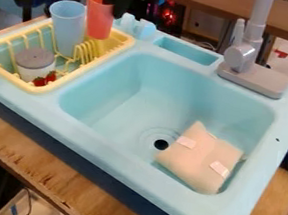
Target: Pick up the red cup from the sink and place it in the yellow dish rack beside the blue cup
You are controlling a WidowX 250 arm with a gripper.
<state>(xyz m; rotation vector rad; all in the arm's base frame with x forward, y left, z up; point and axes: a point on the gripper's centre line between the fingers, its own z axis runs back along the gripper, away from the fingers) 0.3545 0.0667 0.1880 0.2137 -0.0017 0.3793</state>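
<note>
Above the ribbed plastic rack [6, 74], fingers [119, 6] clamped on a smooth, tapering red cup [97, 24].

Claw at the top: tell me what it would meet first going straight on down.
The claw would probably meet the red cup first, since the two overlap here. The yellow dish rack would likely come next. Depth is unclear; they may already touch.
</note>
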